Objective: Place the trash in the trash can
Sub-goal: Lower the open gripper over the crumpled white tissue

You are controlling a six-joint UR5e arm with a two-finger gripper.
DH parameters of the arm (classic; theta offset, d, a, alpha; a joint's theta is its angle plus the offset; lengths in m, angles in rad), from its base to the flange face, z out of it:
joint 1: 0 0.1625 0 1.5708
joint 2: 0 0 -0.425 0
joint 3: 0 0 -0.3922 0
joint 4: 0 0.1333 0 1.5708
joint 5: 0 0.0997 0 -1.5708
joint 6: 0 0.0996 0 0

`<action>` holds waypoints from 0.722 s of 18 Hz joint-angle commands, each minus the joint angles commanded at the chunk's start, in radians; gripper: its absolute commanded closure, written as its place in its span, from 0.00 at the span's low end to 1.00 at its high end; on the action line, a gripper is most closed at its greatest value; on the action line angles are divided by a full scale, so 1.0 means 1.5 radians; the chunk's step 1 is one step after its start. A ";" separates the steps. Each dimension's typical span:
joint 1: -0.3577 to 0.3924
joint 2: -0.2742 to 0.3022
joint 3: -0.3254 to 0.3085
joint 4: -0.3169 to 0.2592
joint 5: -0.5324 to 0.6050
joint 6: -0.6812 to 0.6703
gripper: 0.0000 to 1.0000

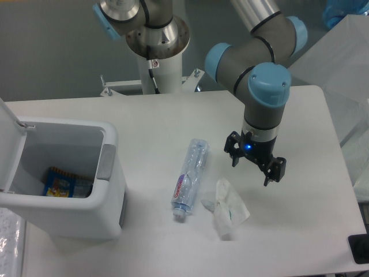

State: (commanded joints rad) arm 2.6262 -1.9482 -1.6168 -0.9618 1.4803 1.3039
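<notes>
A crushed clear plastic bottle with a blue-red label lies on the white table, cap end toward the front. A crumpled clear wrapper lies just to its right. The white trash can stands at the left with its lid swung open and a grey tab on its right rim. My gripper hangs above the table, right of the bottle and above-right of the wrapper. Its fingers are spread apart and hold nothing.
A colourful packet lies inside the trash can. The arm's base column stands at the table's back edge. A clear plastic sheet hangs at the right side. A dark object sits at the table's front right corner.
</notes>
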 joint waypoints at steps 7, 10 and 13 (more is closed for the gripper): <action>-0.004 -0.004 0.000 0.002 -0.010 -0.010 0.00; -0.005 -0.007 -0.002 0.005 -0.013 -0.012 0.00; -0.017 -0.012 -0.002 0.010 -0.013 -0.031 0.00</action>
State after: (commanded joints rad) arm 2.6002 -1.9665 -1.6199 -0.9465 1.4603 1.2580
